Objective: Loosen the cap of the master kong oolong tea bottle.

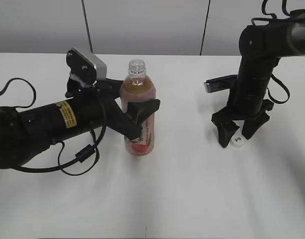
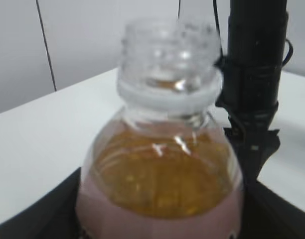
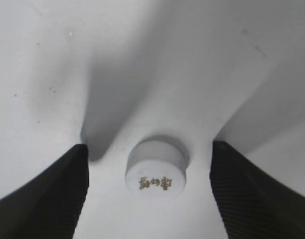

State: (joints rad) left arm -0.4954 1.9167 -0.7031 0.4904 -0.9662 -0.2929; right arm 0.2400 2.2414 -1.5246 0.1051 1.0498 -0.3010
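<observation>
The master kong oolong tea bottle (image 1: 139, 107) stands upright on the white table with its neck bare. My left gripper (image 1: 137, 119) is opening around the bottle's body; the left wrist view shows the open threaded neck (image 2: 168, 64) and amber tea. The white cap (image 1: 237, 142) lies flat on the table at the right. My right gripper (image 1: 238, 132) points down over it, open, with a finger on each side and not touching. In the right wrist view the cap (image 3: 156, 169) sits between the two black fingers (image 3: 148, 186), with small gold characters on top.
The white table (image 1: 192, 199) runs to a grey wall behind. A black cable (image 1: 77, 159) hangs in a loop under my left arm. My right arm (image 2: 254, 74) shows behind the bottle in the left wrist view.
</observation>
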